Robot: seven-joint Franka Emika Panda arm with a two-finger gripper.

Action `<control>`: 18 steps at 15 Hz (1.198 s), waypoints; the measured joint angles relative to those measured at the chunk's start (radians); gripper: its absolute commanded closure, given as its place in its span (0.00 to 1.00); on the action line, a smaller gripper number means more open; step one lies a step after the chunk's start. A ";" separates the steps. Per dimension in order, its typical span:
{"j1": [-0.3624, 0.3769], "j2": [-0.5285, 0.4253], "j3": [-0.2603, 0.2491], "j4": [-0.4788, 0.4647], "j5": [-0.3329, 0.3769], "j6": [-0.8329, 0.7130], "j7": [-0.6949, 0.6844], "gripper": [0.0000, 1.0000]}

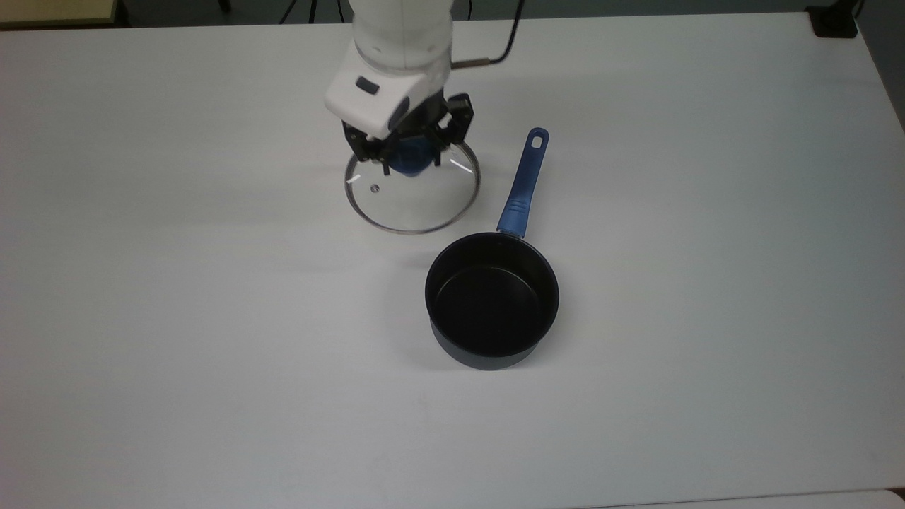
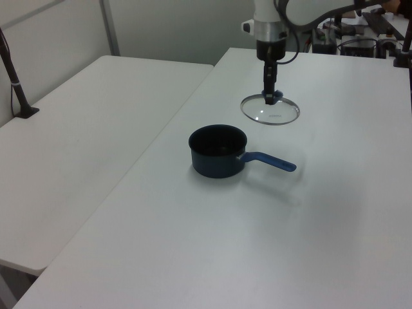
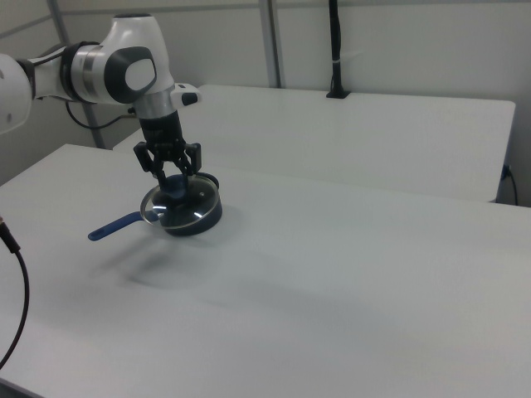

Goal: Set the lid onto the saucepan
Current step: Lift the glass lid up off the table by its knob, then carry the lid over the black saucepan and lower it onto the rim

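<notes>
The lid (image 1: 417,198) (image 2: 270,111) (image 3: 179,207) is a clear glass disc with a metal rim, and it hangs in the air above the table. My gripper (image 1: 410,157) (image 2: 271,96) (image 3: 171,184) is shut on its blue knob. The saucepan (image 1: 492,300) (image 2: 217,150) (image 3: 207,217) stands upright on the white table (image 1: 212,318), black inside, its blue handle (image 1: 524,185) pointing to the top view's upper edge. In the top view the lid is up and to the left of the pan's rim, just apart from it.
A second white table (image 2: 77,135) adjoins in the left view's left. A black post (image 2: 16,84) stands on it. Cables and equipment sit behind the arm's base (image 2: 360,38).
</notes>
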 measured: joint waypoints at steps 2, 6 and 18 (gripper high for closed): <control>0.008 0.028 0.000 0.034 0.008 0.000 0.020 0.81; 0.021 0.083 0.000 0.128 0.037 0.000 0.061 0.82; 0.056 0.227 0.006 0.307 0.051 0.051 0.083 0.89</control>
